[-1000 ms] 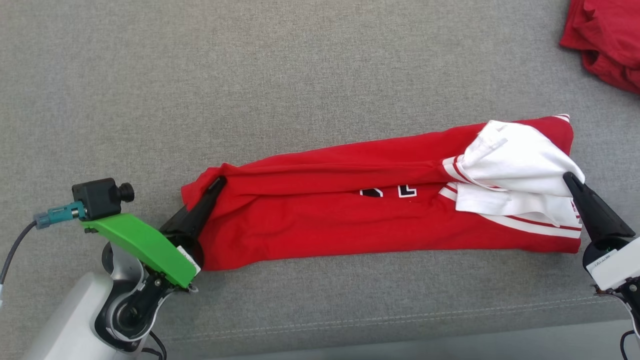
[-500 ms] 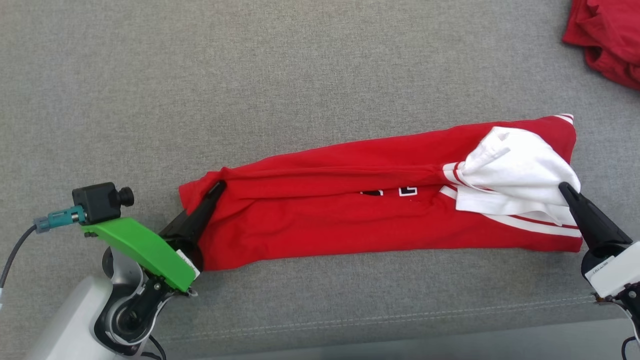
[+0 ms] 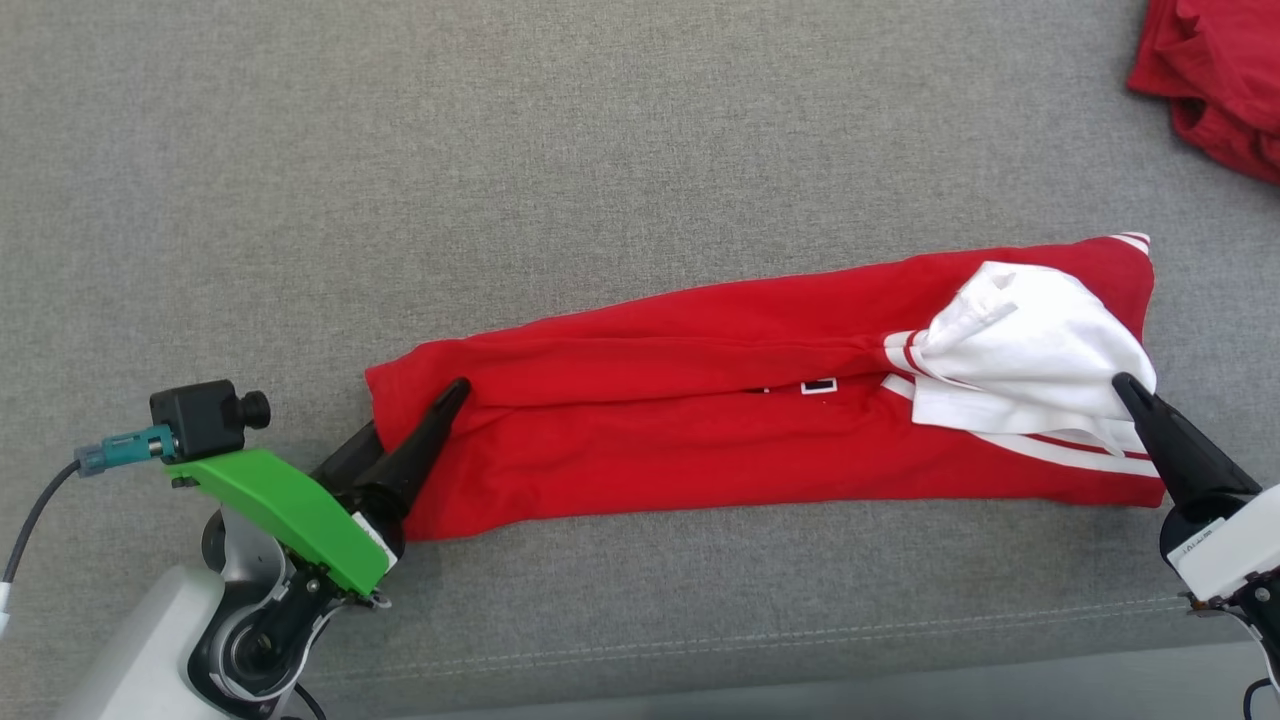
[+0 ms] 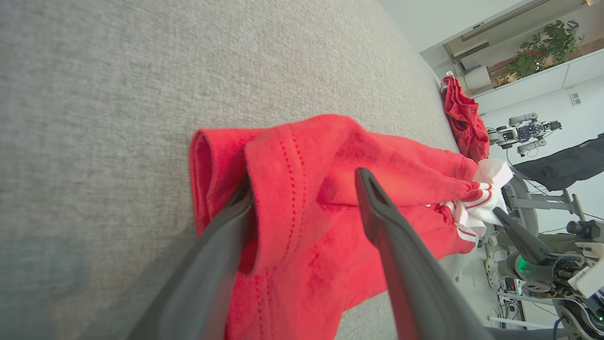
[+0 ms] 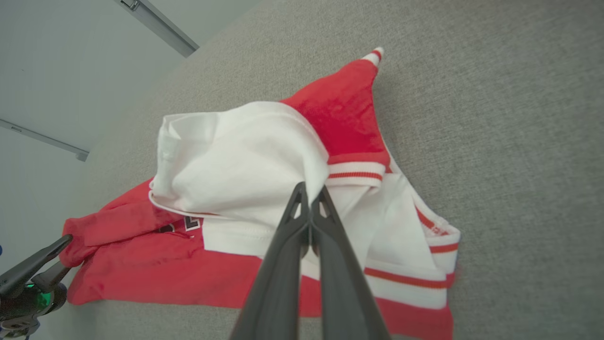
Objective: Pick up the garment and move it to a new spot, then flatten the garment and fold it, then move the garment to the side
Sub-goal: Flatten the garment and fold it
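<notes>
Grey upholstered surface (image 3: 500,150): carries the red garment (image 3: 700,440), which lies as a long narrow strip running from lower left to upper right in the head view. A stitched seam (image 3: 800,635) crosses the surface nearer the robot, clear of the strip.

Garment condition: both long edges are folded inward and meet along a central crease. A small part of a black-and-white print (image 3: 820,385) shows at that crease. The right end carries a white sleeve (image 3: 1030,340) with red stripes, bunched and raised above the red cloth.

Left pincer (image 4: 302,182): fingers apart. In the left wrist view the stitched hem fold at the left end of the garment sits between the two fingers. One finger lies against the underside of the fold; the other rests on top of the red cloth. The fold is not squeezed.

Right pincer (image 5: 310,189): fingers together, clamped on the edge of the white sleeve at the right end. The sleeve cloth rises to the fingertips.

Second red garment (image 3: 1215,80): crumpled at the far right corner of the surface, well apart from the strip
</notes>
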{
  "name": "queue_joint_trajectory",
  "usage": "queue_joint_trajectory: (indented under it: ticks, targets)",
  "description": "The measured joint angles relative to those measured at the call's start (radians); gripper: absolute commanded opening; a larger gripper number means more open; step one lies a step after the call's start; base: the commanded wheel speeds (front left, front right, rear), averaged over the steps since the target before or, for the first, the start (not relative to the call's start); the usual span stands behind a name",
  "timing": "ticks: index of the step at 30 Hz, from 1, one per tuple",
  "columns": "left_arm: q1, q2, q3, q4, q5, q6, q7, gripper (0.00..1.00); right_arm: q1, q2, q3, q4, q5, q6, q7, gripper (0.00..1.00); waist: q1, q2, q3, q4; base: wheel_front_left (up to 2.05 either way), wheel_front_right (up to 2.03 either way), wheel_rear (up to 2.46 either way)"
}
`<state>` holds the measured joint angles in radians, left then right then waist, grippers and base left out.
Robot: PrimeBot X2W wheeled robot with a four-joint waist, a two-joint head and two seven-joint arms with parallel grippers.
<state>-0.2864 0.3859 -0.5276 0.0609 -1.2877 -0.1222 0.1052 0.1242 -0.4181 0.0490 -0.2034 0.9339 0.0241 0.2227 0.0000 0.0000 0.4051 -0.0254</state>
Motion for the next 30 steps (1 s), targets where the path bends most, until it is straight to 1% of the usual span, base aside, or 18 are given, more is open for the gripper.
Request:
queue_joint_trajectory:
  ticks: [1,3,4,5,11,14,15,17,18,19,20,22,24,28,30]
  targets:
    - [0.0,0.0,0.0,0.003,0.0,0.0,0.0,1.0,0.0,0.0,0.0,0.001,0.0,0.0,0.0,0.11,0.0,0.0,-0.002,0.001,0.0,0.0,0.0]
    - [0.0,0.001,0.001,0.006,0.0,0.001,0.001,1.0,0.0,0.0,0.001,0.003,0.0,-0.001,0.002,0.09,0.0,0.0,-0.007,0.002,0.0,0.0,0.0]
    - [0.0,0.001,0.002,0.006,0.0,0.001,0.001,1.0,0.0,0.0,0.001,0.003,0.0,-0.001,0.002,0.06,0.0,0.0,-0.009,0.002,0.0,0.0,0.0]
    - [0.0,0.001,0.002,0.006,0.0,0.002,0.001,1.0,0.0,0.0,0.001,0.003,0.0,-0.001,0.002,0.0,0.0,0.0,-0.01,0.002,0.0,0.0,0.0]
    - [0.0,0.01,0.007,0.012,-0.003,0.008,0.005,1.0,0.0,0.0,0.001,0.006,0.0,-0.001,0.002,0.0,0.0,0.0,-0.025,0.003,0.0,0.0,0.0]
    - [0.005,0.016,0.012,0.008,-0.004,0.014,0.006,1.0,0.0,-0.006,-0.001,0.006,-0.01,-0.009,0.002,0.0,0.0,0.0,-0.035,0.004,0.0,0.0,0.0]
    - [0.009,0.019,0.014,0.005,-0.006,0.018,0.006,1.0,-0.002,-0.011,-0.005,0.007,-0.014,-0.01,0.002,0.18,0.0,0.0,-0.037,0.004,0.0,0.0,0.0]
    - [0.021,0.023,0.015,0.001,-0.006,0.022,0.007,1.0,-0.002,-0.02,-0.009,0.013,-0.017,-0.017,0.002,0.25,0.0,0.0,-0.039,0.004,0.0,0.0,0.0]
    - [0.027,0.025,0.014,-0.001,-0.006,0.027,0.008,1.0,-0.003,-0.023,-0.01,0.018,-0.024,-0.018,0.002,0.49,0.0,0.0,-0.04,0.004,0.0,0.0,0.0]
    - [0.032,0.028,0.014,-0.004,-0.006,0.03,0.008,1.0,-0.003,-0.025,-0.016,0.024,-0.03,-0.028,0.002,0.82,0.0,0.0,-0.041,0.005,0.0,0.0,0.0]
    - [0.035,0.031,0.012,-0.005,-0.006,0.032,0.008,1.0,-0.004,-0.026,-0.024,0.032,-0.035,-0.036,0.002,1.0,0.0,0.0,-0.042,0.006,0.0,0.0,0.0]
    - [0.04,0.034,0.007,-0.01,-0.004,0.035,0.009,1.0,-0.004,-0.034,-0.036,0.044,-0.051,-0.045,0.001,1.0,0.0,0.0,-0.045,0.011,0.0,0.0,0.0]
    - [0.046,0.034,0.007,-0.018,-0.003,0.036,0.009,1.0,-0.006,-0.036,-0.05,0.047,-0.064,-0.062,-0.011,1.0,0.0,0.0,-0.046,0.018,0.0,0.0,0.0]
    - [0.07,0.04,0.008,-0.033,0.005,0.053,0.005,1.0,-0.017,-0.034,-0.048,0.027,-0.084,-0.061,-0.034,1.0,0.0,0.0,-0.051,0.032,0.0,0.0,0.0]
    - [0.084,0.045,0.011,-0.044,0.008,0.055,-0.007,1.0,-0.022,-0.031,-0.041,0.007,-0.092,-0.06,-0.046,1.0,0.0,0.0,-0.053,0.037,0.0,0.0,0.0]
